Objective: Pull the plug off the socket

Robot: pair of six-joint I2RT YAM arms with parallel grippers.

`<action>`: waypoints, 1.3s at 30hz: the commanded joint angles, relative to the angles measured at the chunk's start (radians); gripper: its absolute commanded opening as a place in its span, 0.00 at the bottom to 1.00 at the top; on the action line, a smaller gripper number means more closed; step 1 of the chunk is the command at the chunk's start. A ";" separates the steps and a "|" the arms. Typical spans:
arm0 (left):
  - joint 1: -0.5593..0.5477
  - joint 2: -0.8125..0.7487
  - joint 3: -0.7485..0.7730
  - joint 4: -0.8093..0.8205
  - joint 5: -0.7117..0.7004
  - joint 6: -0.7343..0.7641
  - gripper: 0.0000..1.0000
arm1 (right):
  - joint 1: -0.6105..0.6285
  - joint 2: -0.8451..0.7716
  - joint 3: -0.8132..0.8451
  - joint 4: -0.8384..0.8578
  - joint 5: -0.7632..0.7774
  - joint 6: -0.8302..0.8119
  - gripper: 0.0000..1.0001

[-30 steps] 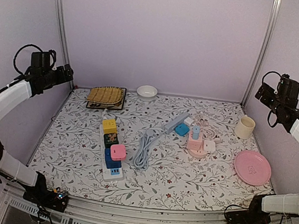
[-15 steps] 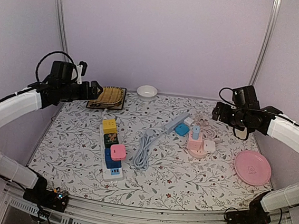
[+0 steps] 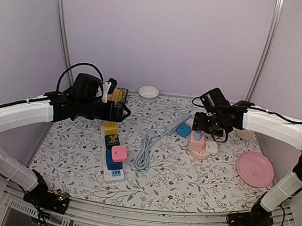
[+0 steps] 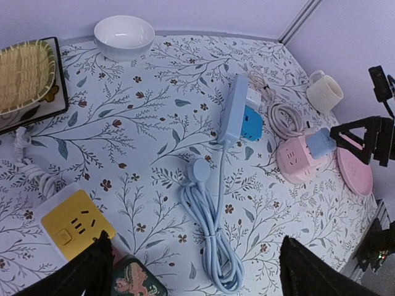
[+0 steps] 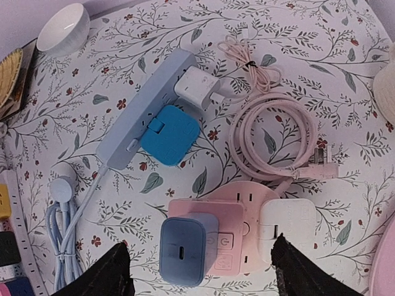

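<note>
Floral-print table (image 3: 71, 159). White bowl (image 3: 148, 92) at 12 o'clock, blue-grey power strip (image 3: 176, 122) at 1, pink round socket (image 3: 197, 147) at 3, pink plate (image 3: 255, 169) at 4, white power strip (image 3: 114, 174) at 8.

Light's soft and even, fairly bright, looks like it's from overhead. Just faint, short shadows on the table (image 5: 296, 55) below my right pincer (image 5: 200, 271), no glare. Stuff ahead of my left pincer (image 4: 200, 274) is sharp; my own fingers (image 4: 89, 271) are dark, slightly blurry blobs.
</note>
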State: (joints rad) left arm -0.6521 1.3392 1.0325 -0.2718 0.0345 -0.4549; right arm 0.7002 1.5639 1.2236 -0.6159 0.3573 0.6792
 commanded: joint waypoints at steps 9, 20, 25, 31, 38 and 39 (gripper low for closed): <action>-0.054 0.121 0.137 -0.031 -0.002 -0.038 0.94 | 0.003 0.121 0.103 -0.078 0.002 0.037 0.57; -0.109 0.242 0.216 -0.001 0.027 -0.092 0.94 | 0.015 0.169 0.137 -0.077 -0.072 0.037 0.21; -0.120 0.302 0.247 -0.011 0.070 -0.063 0.94 | 0.063 0.146 0.147 -0.077 -0.106 0.024 0.05; -0.122 0.359 0.246 -0.011 0.167 -0.038 0.94 | 0.177 0.162 0.171 -0.089 -0.134 0.007 0.04; -0.156 0.421 0.246 0.008 0.254 0.019 0.93 | 0.258 0.185 0.180 -0.079 -0.161 0.022 0.04; -0.164 0.432 0.249 0.008 0.260 0.028 0.93 | 0.263 0.188 0.185 -0.080 -0.161 0.022 0.04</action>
State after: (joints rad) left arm -0.7738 1.7344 1.2602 -0.2817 0.2283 -0.4843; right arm 0.9375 1.7306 1.3682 -0.7258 0.2367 0.6952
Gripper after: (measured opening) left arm 0.932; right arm 0.240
